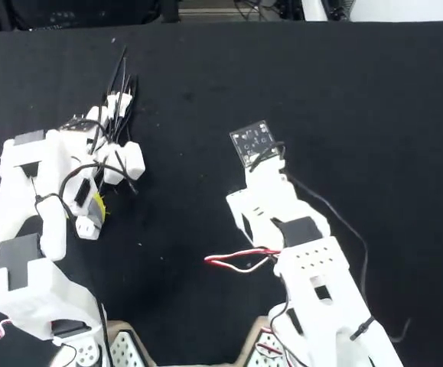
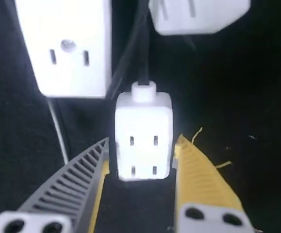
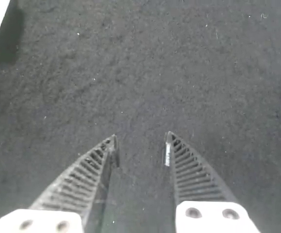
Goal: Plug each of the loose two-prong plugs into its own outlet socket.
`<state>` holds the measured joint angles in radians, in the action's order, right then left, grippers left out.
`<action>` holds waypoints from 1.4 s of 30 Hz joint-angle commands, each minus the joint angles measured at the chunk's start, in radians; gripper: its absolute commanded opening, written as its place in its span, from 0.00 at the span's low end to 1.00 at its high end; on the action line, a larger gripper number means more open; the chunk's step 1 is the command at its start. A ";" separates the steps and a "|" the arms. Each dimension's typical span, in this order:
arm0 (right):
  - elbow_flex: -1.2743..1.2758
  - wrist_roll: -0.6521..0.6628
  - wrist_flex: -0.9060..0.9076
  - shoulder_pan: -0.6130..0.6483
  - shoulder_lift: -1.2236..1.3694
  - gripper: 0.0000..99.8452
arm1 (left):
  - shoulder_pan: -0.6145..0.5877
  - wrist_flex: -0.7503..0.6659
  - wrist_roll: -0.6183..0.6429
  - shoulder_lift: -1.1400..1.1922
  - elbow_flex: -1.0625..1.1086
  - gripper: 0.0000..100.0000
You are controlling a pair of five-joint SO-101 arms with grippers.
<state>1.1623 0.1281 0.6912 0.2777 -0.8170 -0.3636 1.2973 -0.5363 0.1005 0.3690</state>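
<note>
downward, the left fingers point(image 2: 198, 174) flank a white socket block point(image 2: 143, 138).

Two robot arms, the left arm point(image 1: 34, 229) and the right arm point(image 1: 305, 260), work one black table point(image 1: 359, 92), each with one gripper: the left gripper point(image 2: 142, 143) and the right gripper point(image 3: 140, 141). Three white socket pieces lie before the left wrist camera: one large outlet block point(image 2: 67, 48) with one three-hole socket, one small corded block point(image 2: 143, 121) with four slots in two pairs, and one edge-cut piece point(image 2: 198, 14) showing two slots. The black cables point(image 1: 118, 92) are too tangled to count.
</note>
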 commanded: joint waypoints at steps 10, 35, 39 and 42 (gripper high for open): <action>-0.007 0.003 -0.018 0.011 -0.024 0.15 | 0.038 -0.190 0.126 0.006 0.051 0.16; 0.001 0.002 -0.025 0.005 -0.025 0.15 | 0.031 0.273 0.463 -0.482 -0.397 0.03; -0.007 -0.055 -0.025 -0.049 -0.025 0.15 | 0.226 0.261 0.387 -0.446 -0.372 0.03; -0.033 -0.175 -0.021 -0.155 -0.025 0.15 | 0.358 0.229 0.381 -0.390 -0.315 0.03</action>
<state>1.1715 0.0744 0.6912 0.2455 -0.8170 -0.1811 1.5704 -0.1358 -0.3307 0.0345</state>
